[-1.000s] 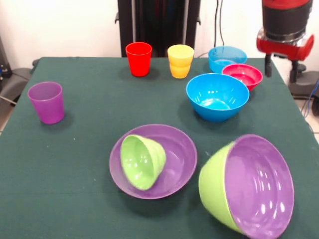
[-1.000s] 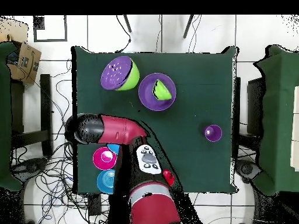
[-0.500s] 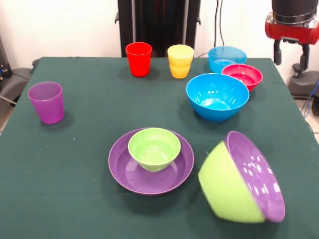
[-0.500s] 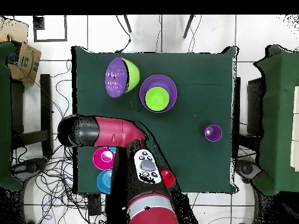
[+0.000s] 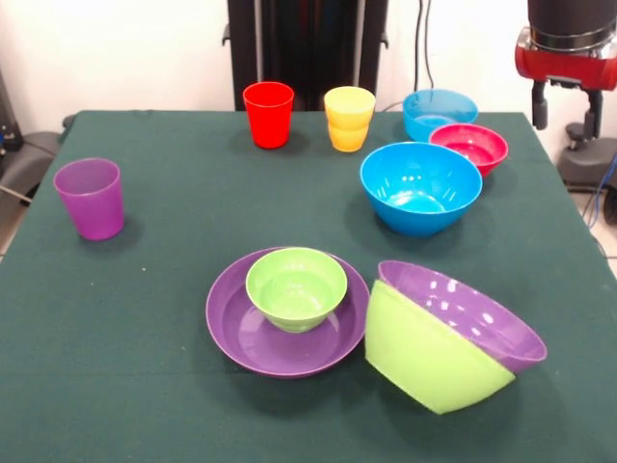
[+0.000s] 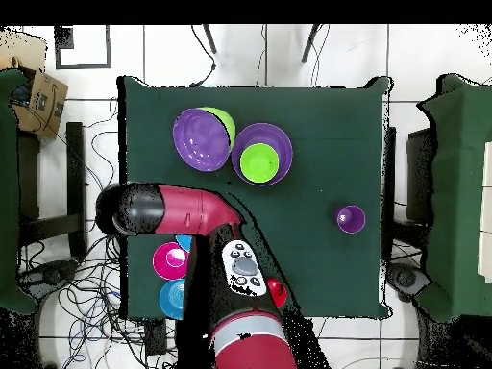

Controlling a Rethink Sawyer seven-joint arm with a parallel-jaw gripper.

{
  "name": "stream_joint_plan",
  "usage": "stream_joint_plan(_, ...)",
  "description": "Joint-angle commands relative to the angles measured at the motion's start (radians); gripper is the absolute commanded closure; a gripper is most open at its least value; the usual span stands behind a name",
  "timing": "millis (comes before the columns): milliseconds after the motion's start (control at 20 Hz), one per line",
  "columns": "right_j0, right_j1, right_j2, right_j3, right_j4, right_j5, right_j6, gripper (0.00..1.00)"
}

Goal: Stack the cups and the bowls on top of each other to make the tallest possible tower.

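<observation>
Well, the gripper (image 5: 563, 108) hangs raised past the table's (image 5: 145, 367) corner, fingers parted, empty

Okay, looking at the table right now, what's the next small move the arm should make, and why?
Probably swing the gripper from the table's corner toward the big blue bowl. That bowl sits upright and alone, so it looks the easiest large piece to pick. The purple bowl nested in the lime green bowl is tilted, and the small green bowl already sits in the other purple bowl, a possible base.
</observation>
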Motion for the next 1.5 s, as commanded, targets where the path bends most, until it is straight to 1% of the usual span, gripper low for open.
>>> stream_joint_plan(50,-0.002,0.058,0.046,-0.077,-0.026,0.106,0.010,0.00)
stream_joint_plan(150,0.017,0.085,0.009,-0.134,-0.056,0.098,0.013,0.00)
stream_joint_plan(200,0.023,0.120,-0.008,-0.181,-0.072,0.089,0.009,0.00)
stream_joint_plan(350,0.066,0.237,-0.108,-0.365,-0.153,0.070,-0.004,0.00)
stream_joint_plan(500,0.062,0.341,-0.151,-0.482,-0.208,0.011,-0.047,0.00)
stream_joint_plan(600,0.066,0.400,-0.184,-0.552,-0.248,-0.039,-0.050,0.00)
stream_joint_plan(800,0.048,0.492,-0.202,-0.679,-0.311,-0.111,-0.078,0.00)
stream_joint_plan(900,0.043,0.506,-0.219,-0.736,-0.354,-0.078,-0.106,0.00)
stream_joint_plan(1000,0.050,0.505,-0.257,-0.796,-0.411,-0.023,-0.145,0.00)
stream_joint_plan(1100,0.049,0.500,-0.283,-0.833,-0.456,0.013,-0.174,0.00)
stream_joint_plan(1250,0.029,0.484,-0.276,-0.839,-0.481,0.035,-0.188,0.00)
stream_joint_plan(1500,-0.009,0.444,-0.224,-0.797,-0.493,0.055,-0.217,0.00)
